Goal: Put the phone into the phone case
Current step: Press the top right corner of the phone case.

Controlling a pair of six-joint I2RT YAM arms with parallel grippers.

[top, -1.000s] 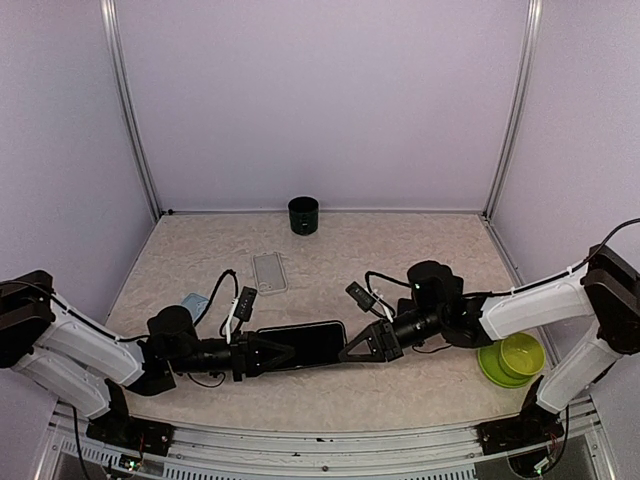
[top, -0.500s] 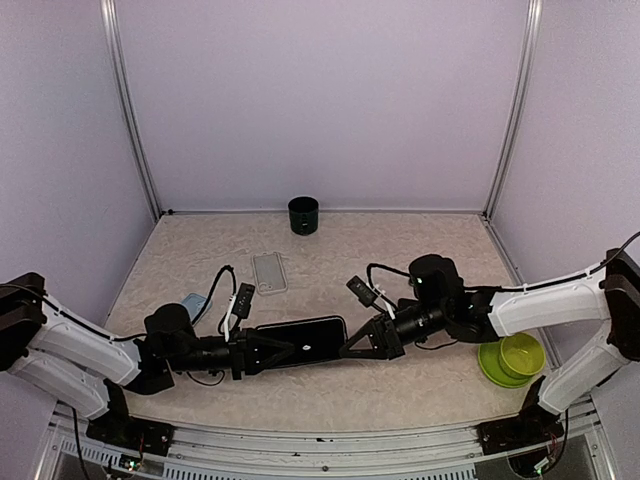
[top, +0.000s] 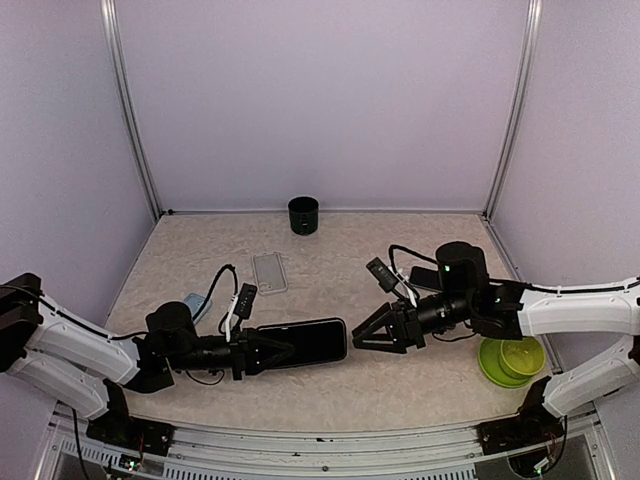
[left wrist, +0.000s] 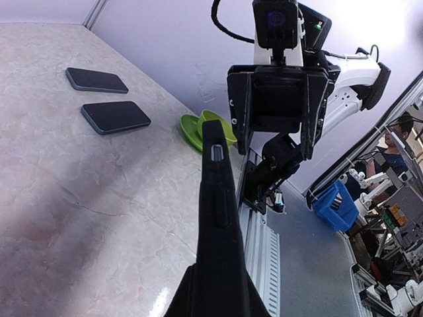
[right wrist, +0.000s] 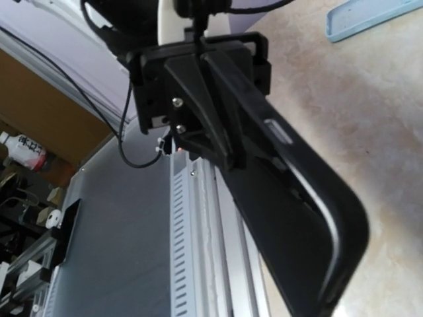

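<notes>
Phone (top: 310,342): held clear of the tabletop (top: 340,400) at lower centre of the top view, its long axis running left to right.
Left hand (top: 268,351): clamped on the phone's left end, the only grip on it.
Right hand (top: 362,335): fingers spread wide and empty, just beside the phone's free end, not touching.
Phone case (top: 269,271): black, around the phone in the left hand; a pale one is flat on the tabletop, above and left of the phone; a light-blue case (top: 195,304) lies by the left arm.
Step in hand: probably pressing the phone into the black case. The right hand should square up and close on the free end to press it in while the left holds on — early release risks a drop.
Left wrist view: phone edge-on, its tip left of the spread fingers — an offset hidden from above.
Top view: alone shows the pale case.
</notes>
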